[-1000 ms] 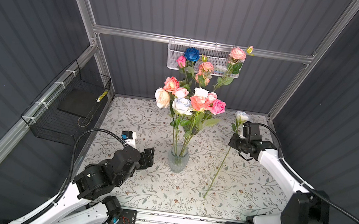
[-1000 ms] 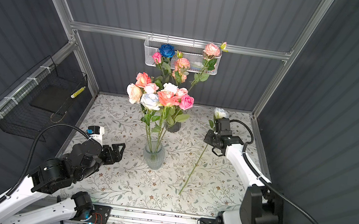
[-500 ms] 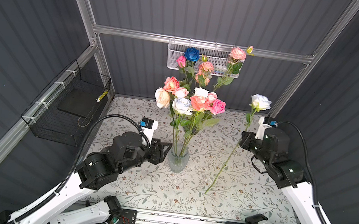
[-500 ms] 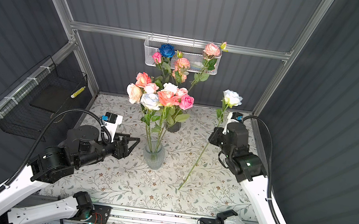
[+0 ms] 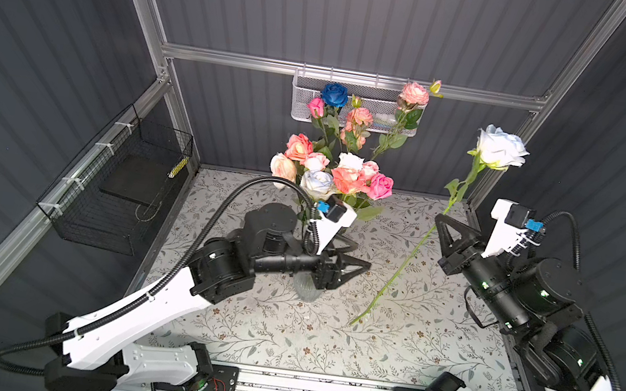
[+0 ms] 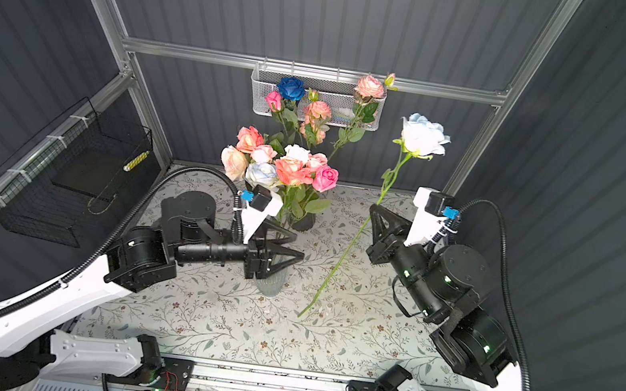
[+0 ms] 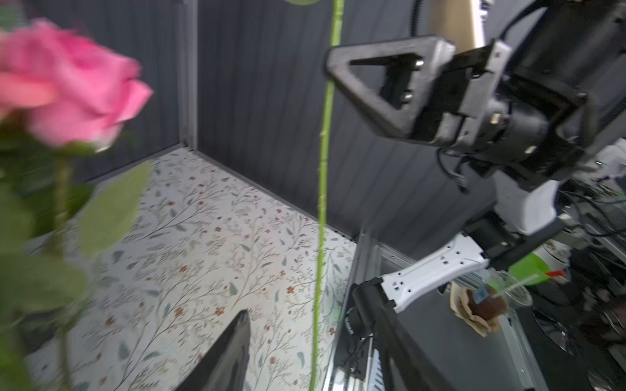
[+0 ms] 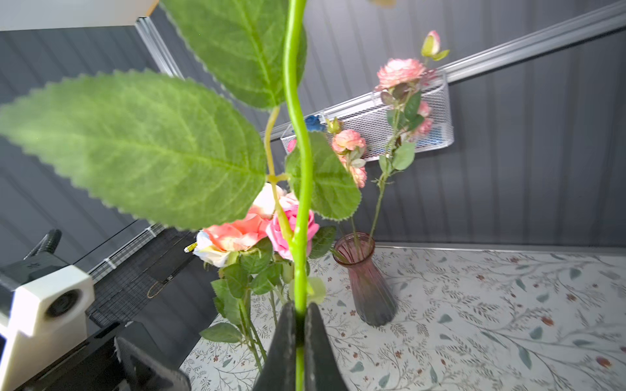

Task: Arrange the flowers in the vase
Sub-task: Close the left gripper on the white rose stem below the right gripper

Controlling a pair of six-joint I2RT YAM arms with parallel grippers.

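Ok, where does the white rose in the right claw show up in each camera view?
Top view: white rose right of centre, head high by the corner post, stem slanting down.
Top view: the rose likewise, slightly further left.
Left wrist: only its green stem, mid-frame; head not visible.
Right wrist: stem and leaves up close; head not visible.
Landmark: right claw shut on the stem, in all four.

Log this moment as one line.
right gripper: shut on white rose | left gripper: open by clear vase | white rose: not yet in vase
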